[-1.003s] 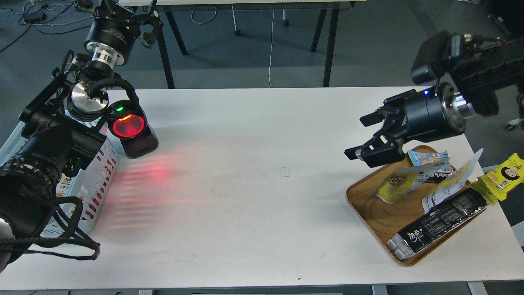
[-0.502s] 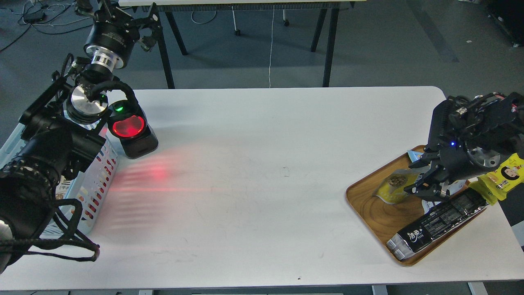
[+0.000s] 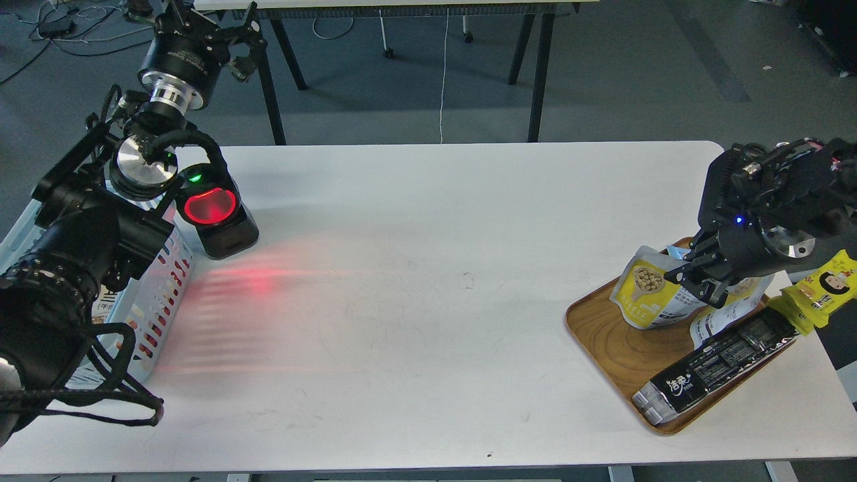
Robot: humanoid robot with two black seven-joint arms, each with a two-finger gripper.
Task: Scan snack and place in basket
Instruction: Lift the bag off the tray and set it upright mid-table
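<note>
The snack (image 3: 648, 289), a white pouch with a yellow panel and a round picture of tan balls, stands tilted above the back of the brown wooden tray (image 3: 602, 338) at the right. My right gripper (image 3: 697, 284) is shut on the pouch's right edge and holds it up. The pale blue slotted basket (image 3: 159, 294) sits at the table's left edge, largely hidden by my left arm. My left gripper (image 3: 209, 23) is raised at the far left beyond the table's back edge, fingers spread and empty.
A black scanner (image 3: 215, 213) with a glowing red window stands beside the basket and throws red light on the table. On the tray lie a long black packet (image 3: 720, 361) and another white pouch (image 3: 730, 320). A yellow packet (image 3: 827, 284) lies at the right edge.
My right gripper came down onto the tray, closed on the snack and has tilted it so that its printed front shows more fully. The left arm has barely moved.
</note>
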